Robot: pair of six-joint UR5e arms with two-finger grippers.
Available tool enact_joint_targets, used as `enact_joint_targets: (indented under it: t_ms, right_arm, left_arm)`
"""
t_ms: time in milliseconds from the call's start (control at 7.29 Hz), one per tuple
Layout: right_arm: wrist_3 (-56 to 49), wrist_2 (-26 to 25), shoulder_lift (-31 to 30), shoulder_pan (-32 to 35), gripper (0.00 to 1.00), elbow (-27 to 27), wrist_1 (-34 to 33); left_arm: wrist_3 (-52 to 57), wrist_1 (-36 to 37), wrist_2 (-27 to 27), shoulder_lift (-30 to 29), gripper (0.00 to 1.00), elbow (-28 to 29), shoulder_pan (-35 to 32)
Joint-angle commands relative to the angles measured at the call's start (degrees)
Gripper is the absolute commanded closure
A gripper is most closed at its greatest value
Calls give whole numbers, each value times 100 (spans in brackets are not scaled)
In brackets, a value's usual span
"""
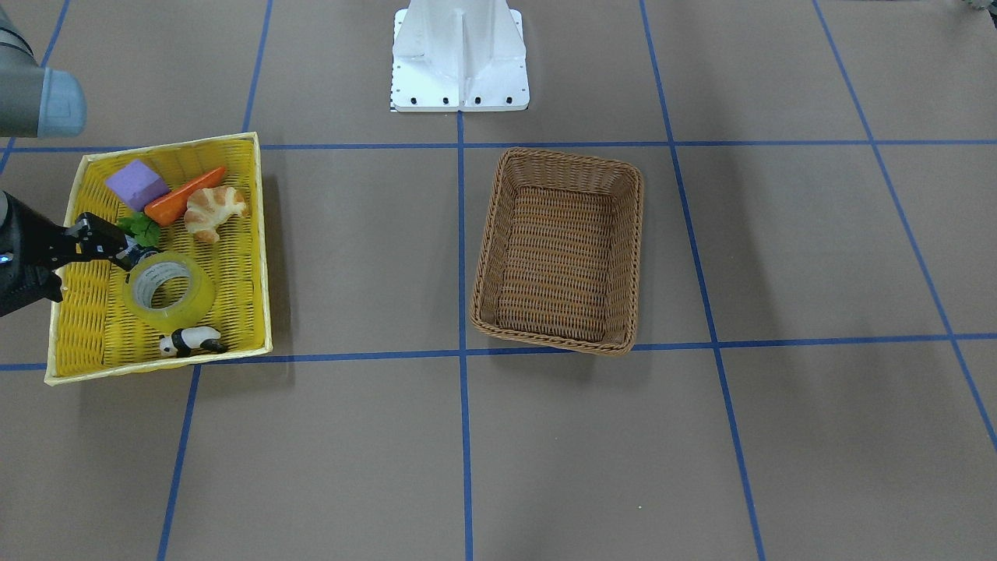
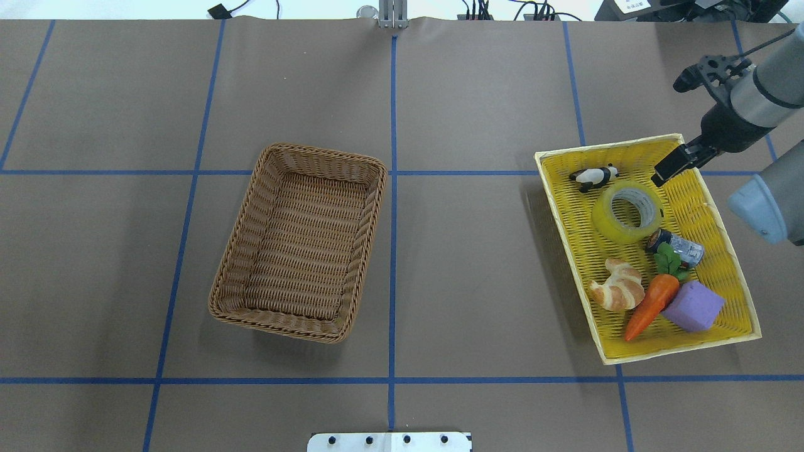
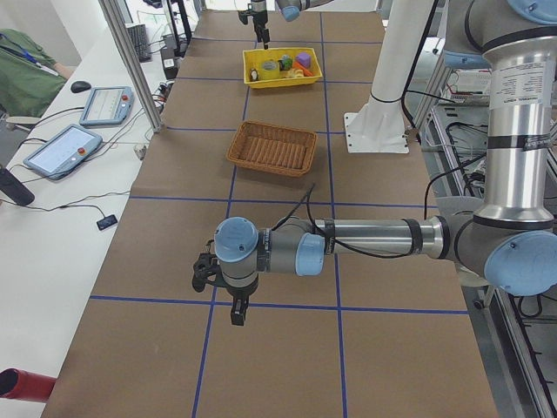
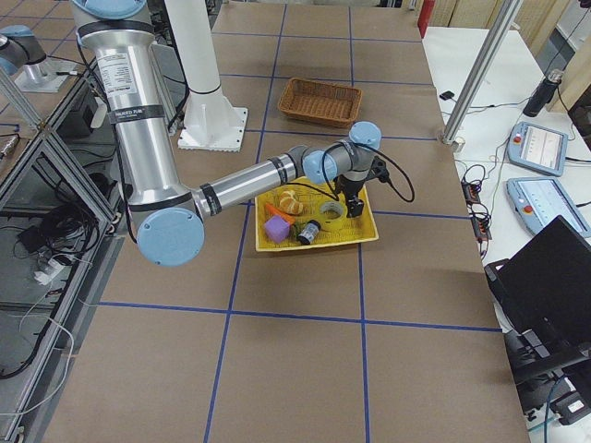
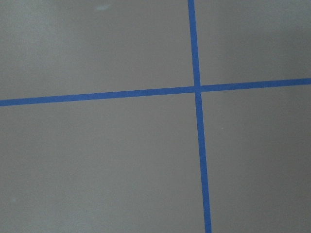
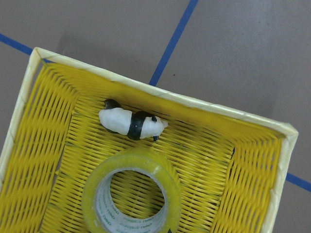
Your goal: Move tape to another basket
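Baskets: two, a brown basket [image 2: 242, 251] and a yellow basket [image 2: 722, 263]
Tape [image 2: 612, 227]: one roll
Panda [image 2: 593, 177]: one
Croissant [image 2: 619, 287]: one
Carrot [image 2: 650, 304]: one
Purple block [image 2: 693, 306]: one
Cylinder [image 2: 681, 246]: one
Things in the yellow basket: six
Arms: two, left arm [image 3: 374, 237] and right arm [image 4: 245, 183]
Grippers: two, left gripper [image 3: 237, 313] and right gripper [image 2: 659, 177]
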Motion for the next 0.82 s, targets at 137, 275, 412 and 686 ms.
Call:
enact_joint_targets:
  t_ms: [137, 275, 412, 686]
  right_arm:
    - [-27, -108, 46, -471, 0, -429, 36]
    - [-27, -126, 54, -516, 0, -482, 36]
    - [-18, -135, 107, -525, 0, -622, 36]
    - [8, -143, 274, -517, 0, -930, 36]
  left_arm:
    - [8, -23, -8, -7, 2, 81, 0]
    - [8, -128, -8, -7, 2, 160, 0]
    - [8, -320, -8, -7, 2, 318, 0]
    - [-1, -498, -8, 2, 2, 451, 0]
